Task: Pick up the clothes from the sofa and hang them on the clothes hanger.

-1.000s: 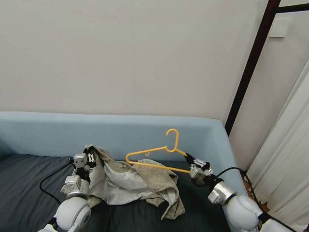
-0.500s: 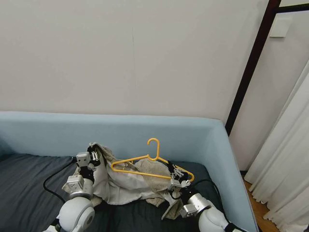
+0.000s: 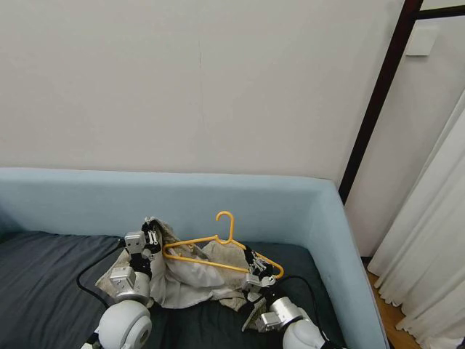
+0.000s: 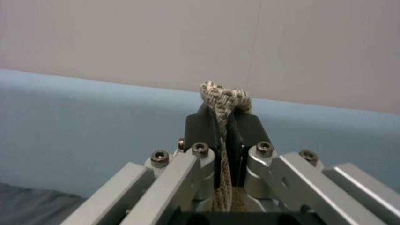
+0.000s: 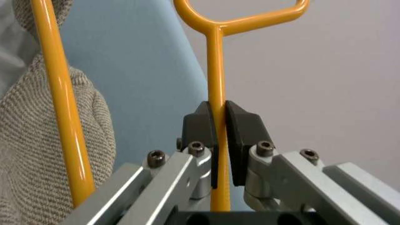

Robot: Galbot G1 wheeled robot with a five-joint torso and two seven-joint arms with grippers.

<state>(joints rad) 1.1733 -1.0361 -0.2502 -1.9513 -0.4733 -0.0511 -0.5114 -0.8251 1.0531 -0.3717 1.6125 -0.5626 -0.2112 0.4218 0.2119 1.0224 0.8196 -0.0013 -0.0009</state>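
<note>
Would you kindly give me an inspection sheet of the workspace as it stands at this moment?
Surface: sofa, dark seat, light blue backrest.
Job's things: beige knit garment heaped on the seat, one edge lifted; yellow hanger held over it.
Clutter: nothing seen.
Grippers: left gripper shut on the garment's edge; right gripper shut on a hanger rod.
Cables: black cable looping beside the left arm; second cable beside the right arm.
Surroundings: plain wall, dark door frame, white curtain on the right.
</note>
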